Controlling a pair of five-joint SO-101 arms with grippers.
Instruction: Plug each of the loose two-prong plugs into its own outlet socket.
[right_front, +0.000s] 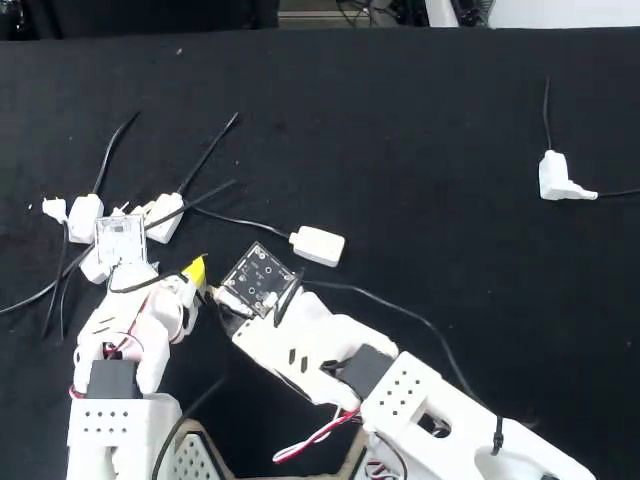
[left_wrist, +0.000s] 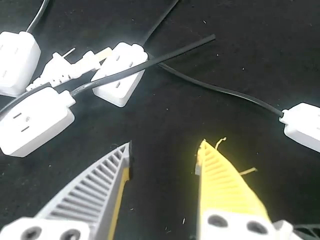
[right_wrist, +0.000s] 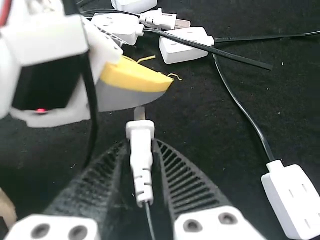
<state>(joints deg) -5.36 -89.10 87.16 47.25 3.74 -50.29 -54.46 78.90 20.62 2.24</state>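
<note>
A white two-prong plug (right_wrist: 141, 170) is clamped along its body by the black fingers of the right gripper (right_wrist: 140, 146), with a prong showing forward of the fingertips. Just ahead of that plug, almost over its prong, the left gripper (left_wrist: 162, 150) is seen with its grey and yellow fingers spread apart, released over the black table (right_front: 400, 120). Beyond the left gripper, farther from the held plug, three white outlet sockets (left_wrist: 32, 120) are grouped close together with black cables laid across them. A second loose plug (left_wrist: 62, 70) is lying among those sockets, prongs bare. On the held plug's other side, a single socket (right_front: 318, 245) is found near it on its own cable. Well apart from the held plug, across the table, a white cabled block (right_front: 560, 180) is lying alone.
</note>
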